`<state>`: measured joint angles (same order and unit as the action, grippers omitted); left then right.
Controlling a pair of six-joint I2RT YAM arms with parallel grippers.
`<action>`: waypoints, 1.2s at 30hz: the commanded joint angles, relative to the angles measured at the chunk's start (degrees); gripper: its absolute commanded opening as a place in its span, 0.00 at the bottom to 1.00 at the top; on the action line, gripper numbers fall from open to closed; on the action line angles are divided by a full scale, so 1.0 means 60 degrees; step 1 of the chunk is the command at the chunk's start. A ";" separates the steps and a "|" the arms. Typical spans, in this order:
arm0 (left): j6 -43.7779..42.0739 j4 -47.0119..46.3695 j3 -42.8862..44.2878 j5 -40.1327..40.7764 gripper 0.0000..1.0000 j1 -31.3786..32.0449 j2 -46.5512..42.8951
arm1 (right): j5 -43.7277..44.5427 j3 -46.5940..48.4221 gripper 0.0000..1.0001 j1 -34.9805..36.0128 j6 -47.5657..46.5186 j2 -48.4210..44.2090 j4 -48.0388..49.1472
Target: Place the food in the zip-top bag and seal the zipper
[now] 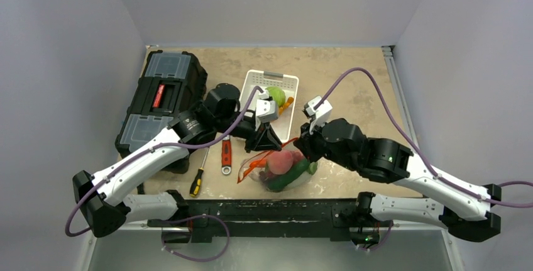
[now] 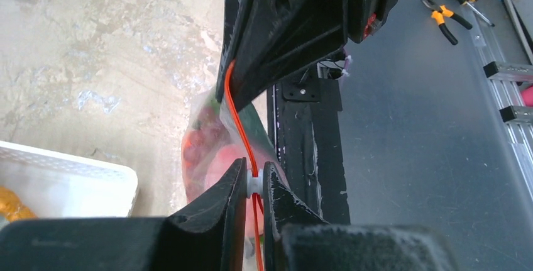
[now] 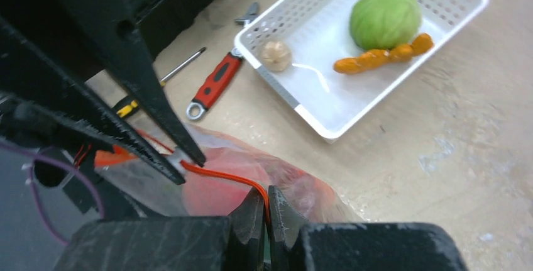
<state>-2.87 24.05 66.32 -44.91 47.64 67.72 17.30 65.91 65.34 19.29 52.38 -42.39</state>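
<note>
- Looking at the left wrist view, my left gripper is pinched nearly closed on the zipper, right where a little white slider sits, bottom middle of the frame.
- My right gripper is clamped tight on the same strip, bottom middle of its own view. Neither hand has anything else in it.
- The bit that matters: the strip is stretched between the two pinches, so its long axis points straight from one hand to the other. From the left hand it runs up the frame into the right one's tips.
- The zip-top bag sags below that line, lower middle of the overhead shot, with red and green food inside.
- My guess is the slider gets dragged away from the right hand next. That's the left arm's job, since it's already on the slider.
- Heads up: a cabbage and a carrot sit in the tray, upper right of the right wrist view, so not everything's bagged.
</note>
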 commanded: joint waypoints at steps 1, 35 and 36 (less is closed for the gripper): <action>-0.0465 0.0962 0.0445 0.0147 0.00 0.0000 -0.0053 | 0.2962 -0.0167 0.00 -0.0102 0.1643 -0.0283 -0.0347; -0.0732 0.1581 0.0738 0.0352 0.00 0.0000 0.0184 | -0.1901 0.0261 0.88 -0.0124 -0.0743 0.0085 0.0141; -0.0723 0.1579 0.0738 0.0272 0.00 0.0000 0.0163 | -0.2341 0.0276 0.88 -0.0124 -0.0996 0.0156 0.0295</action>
<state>-7.09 35.77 68.05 -39.46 47.66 69.45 14.87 63.99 64.53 21.67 52.77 -46.39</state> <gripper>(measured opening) 0.100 0.864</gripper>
